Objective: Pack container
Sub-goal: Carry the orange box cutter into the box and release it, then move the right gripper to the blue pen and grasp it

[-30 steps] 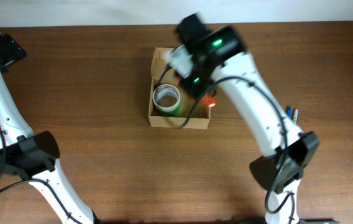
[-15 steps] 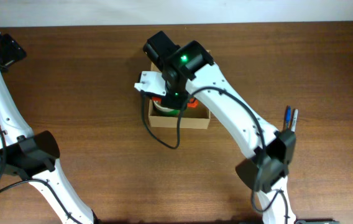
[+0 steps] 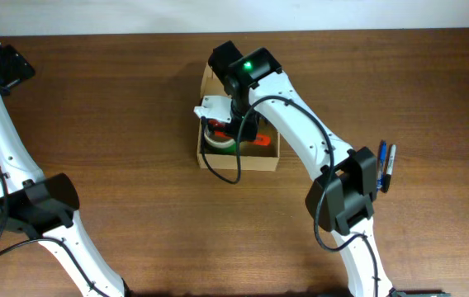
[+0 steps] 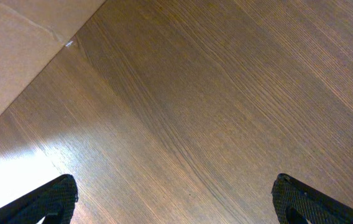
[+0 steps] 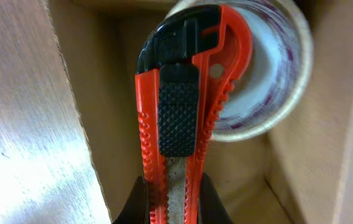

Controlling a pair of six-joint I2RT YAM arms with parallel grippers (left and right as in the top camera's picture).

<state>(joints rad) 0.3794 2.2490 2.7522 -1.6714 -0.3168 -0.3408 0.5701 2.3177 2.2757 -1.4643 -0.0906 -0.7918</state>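
The container (image 3: 267, 161) is an open tan cardboard box at the table's middle. A tape roll with green on it (image 3: 220, 142) lies in its left part. My right gripper (image 3: 218, 122) is over the box, above the roll. In the right wrist view it (image 5: 171, 200) is shut on a red and black utility knife (image 5: 186, 93), whose tip points over the tape roll (image 5: 270, 74) inside the box (image 5: 117, 118). My left gripper (image 4: 173, 202) is open and empty above bare table. Its arm stands at the far left (image 3: 7, 66).
The held knife's orange-red end (image 3: 260, 140) shows above the box's right part, half hidden by my right arm. Pens (image 3: 386, 161) lie at the right, beside the arm's elbow. A pale tan surface (image 4: 9, 50) fills the left wrist view's top left corner.
My right arm came down over the tape roll inside the box. The left arm has not moved.
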